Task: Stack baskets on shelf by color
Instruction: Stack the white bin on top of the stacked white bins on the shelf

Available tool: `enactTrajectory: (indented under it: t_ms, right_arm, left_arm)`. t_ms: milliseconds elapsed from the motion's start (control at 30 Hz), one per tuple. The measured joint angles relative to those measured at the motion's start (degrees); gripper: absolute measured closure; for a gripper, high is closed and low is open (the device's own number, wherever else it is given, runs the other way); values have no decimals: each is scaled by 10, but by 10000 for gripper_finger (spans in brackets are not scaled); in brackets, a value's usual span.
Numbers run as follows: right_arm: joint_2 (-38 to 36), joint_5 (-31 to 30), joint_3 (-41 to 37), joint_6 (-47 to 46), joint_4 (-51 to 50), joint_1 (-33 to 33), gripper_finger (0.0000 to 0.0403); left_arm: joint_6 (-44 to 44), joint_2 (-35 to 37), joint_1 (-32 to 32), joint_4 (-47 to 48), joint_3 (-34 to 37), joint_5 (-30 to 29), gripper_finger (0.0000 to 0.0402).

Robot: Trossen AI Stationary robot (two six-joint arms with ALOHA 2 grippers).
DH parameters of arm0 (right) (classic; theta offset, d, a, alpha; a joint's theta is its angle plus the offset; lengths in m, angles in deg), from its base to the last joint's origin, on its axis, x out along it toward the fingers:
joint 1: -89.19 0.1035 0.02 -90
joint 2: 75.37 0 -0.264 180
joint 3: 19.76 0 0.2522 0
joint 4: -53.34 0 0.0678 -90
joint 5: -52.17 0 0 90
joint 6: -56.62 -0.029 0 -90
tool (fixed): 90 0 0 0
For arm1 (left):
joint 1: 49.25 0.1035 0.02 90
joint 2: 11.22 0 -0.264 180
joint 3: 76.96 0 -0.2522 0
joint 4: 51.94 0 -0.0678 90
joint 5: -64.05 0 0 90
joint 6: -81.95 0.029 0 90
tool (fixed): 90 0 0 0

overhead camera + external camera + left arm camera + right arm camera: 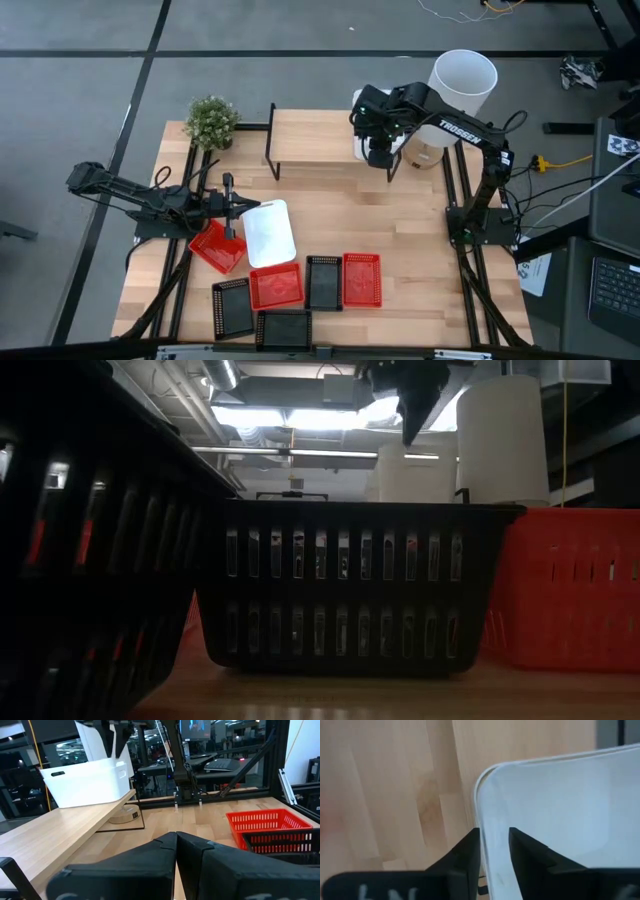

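Item 1: potted plant [211,121], at the worktop's [400,215] far left corner.

Item 2: left tool [240,206], hanging near the left edge, mid-depth, above the white basket [270,233]. In my left wrist view its fingers [165,851] are pressed together with nothing between them.

Item 3: red basket [214,247], lying askew just left of that white one and touching it.

Item 4: loose baskets toward the near edge. From the left I count a black basket [232,309], a second red basket [276,286] under the white one's near end, a second black basket [284,328] hard against the near edge, a third black basket [323,282], and a third red basket [361,279].

Item 5: shelf [310,138], along the worktop's far edge, its left and middle portions bare.

Item 6: right tool [380,150], over the shelf's right end. My right wrist view shows its fingers [466,854] opening at the rim of the shelf white basket [560,815], one finger outside the wall and one inside. The basket sits on the shelf's right end.

Item 7: tall white cylinder [462,84], beyond the worktop's far right corner.
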Motion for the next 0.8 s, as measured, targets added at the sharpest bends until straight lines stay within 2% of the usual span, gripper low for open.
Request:
enactTrajectory:
  t_ms: [100,200,333,400,500,633,700,800]
  right_arm:
    - [0,0,38,-27,-2,12,293]
    - [-1,15,81,-105,-2,28,292]
    - [-1,105,114,-203,-1,57,292]
    - [-1,148,115,-206,1,79,292]
    - [-1,179,115,-218,-15,118,292]
    - [-7,207,111,-237,-30,173,292]
    - [-16,217,110,-237,-32,200,292]
    - [-28,197,103,-237,-33,242,292]
  left_arm:
    - [0,0,0,0,0,0,401]
    - [-6,0,0,0,0,0,401]
    - [-29,0,0,0,0,0,401]
    - [-38,0,0,0,0,0,401]
    - [-78,0,0,0,0,4,401]
    - [-106,-1,-2,10,-33,92,401]
    - [-107,-10,-8,69,-90,112,401]
    - [-136,-52,-18,272,-198,89,401]
